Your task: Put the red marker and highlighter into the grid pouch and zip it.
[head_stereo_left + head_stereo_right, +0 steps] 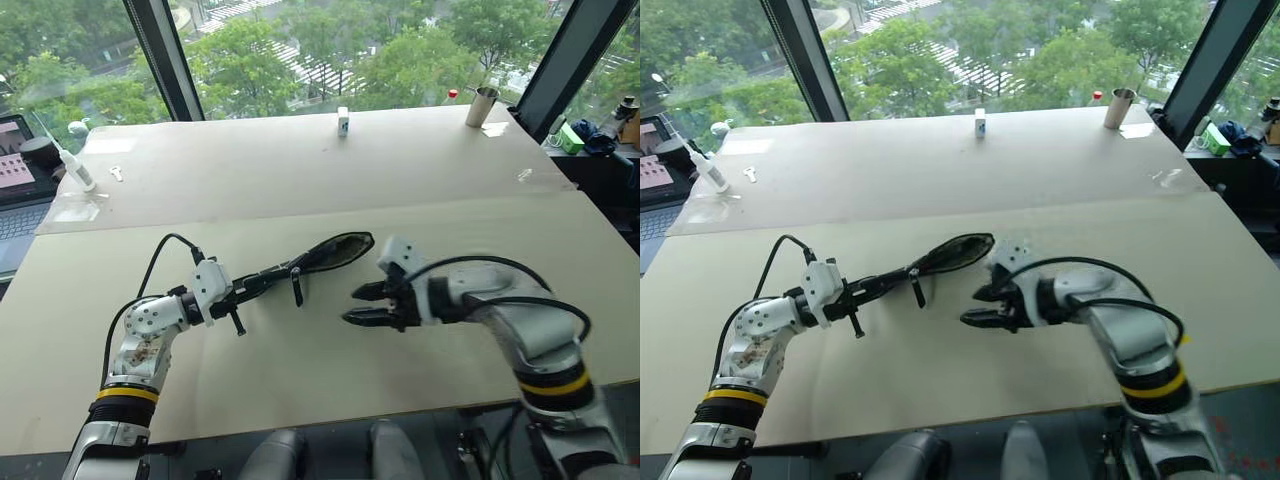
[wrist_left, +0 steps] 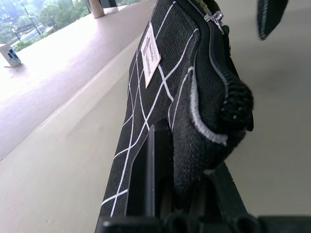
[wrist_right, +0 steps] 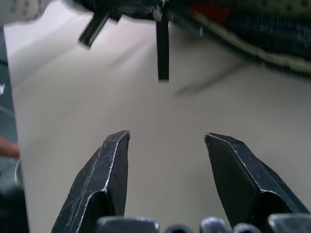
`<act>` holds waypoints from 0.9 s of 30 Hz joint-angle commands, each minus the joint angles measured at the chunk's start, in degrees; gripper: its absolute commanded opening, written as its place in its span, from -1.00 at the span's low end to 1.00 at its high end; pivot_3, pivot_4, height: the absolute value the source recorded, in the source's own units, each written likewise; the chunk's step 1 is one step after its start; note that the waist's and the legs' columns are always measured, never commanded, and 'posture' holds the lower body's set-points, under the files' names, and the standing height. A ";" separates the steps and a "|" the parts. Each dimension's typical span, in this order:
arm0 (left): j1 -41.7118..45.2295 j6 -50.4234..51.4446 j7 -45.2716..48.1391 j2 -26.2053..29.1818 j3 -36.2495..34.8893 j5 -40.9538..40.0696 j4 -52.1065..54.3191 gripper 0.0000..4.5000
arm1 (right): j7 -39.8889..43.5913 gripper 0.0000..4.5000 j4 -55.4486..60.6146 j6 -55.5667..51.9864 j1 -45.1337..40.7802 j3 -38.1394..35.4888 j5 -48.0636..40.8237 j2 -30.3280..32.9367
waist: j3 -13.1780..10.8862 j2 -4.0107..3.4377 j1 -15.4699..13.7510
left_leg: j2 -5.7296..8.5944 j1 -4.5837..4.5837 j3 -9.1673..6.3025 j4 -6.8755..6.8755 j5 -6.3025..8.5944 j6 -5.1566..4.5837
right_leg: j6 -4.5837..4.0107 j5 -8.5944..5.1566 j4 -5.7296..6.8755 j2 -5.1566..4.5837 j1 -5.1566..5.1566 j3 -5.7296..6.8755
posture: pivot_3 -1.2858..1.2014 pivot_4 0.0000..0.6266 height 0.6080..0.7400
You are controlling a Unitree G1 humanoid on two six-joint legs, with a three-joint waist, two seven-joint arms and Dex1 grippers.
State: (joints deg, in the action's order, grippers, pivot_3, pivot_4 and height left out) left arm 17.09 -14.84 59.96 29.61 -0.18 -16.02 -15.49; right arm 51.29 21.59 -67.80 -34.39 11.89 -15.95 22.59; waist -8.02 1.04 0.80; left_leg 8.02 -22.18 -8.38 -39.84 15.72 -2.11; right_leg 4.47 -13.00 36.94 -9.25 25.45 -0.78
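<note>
Beyond grid pouch (image 1: 325,254): small box (image 1: 343,121), metal cup (image 1: 482,106).

Daylight comes in through the windows (image 1: 330,50) behind the table (image 1: 300,170), bright and even, and the trees outside look slightly washed out. The far half of the tabletop carries a pale sheen. Shadows on the table are soft and faint. In the left wrist view the grid pouch (image 2: 160,97) is sharp up close, its background hazy. The right wrist view is blurred beyond the crisp-edged fingers (image 3: 104,179).
</note>
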 commanded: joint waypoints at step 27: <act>0.90 -1.51 0.48 0.19 -0.05 0.55 0.83 -1.00 | -10.49 -0.99 -8.03 1.97 -9.98 5.01 -2.03 -3.37 | 0.00 0.00 0.39 | 0.03 -0.04 -0.10 0.02 -0.01 0.02 | 0.00 0.00 0.11 0.02 0.12 0.05 | 0.03 -0.52 0.99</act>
State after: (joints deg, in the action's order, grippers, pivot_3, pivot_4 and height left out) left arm 17.51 -15.05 60.28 29.19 0.22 -15.64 -15.54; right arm 38.76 8.94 -66.49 -44.26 19.29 -16.17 16.34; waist -8.02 1.03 1.20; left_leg 8.06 -22.23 -8.47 -39.83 15.71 -2.09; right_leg 4.47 -13.00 37.05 -9.23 25.57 -0.73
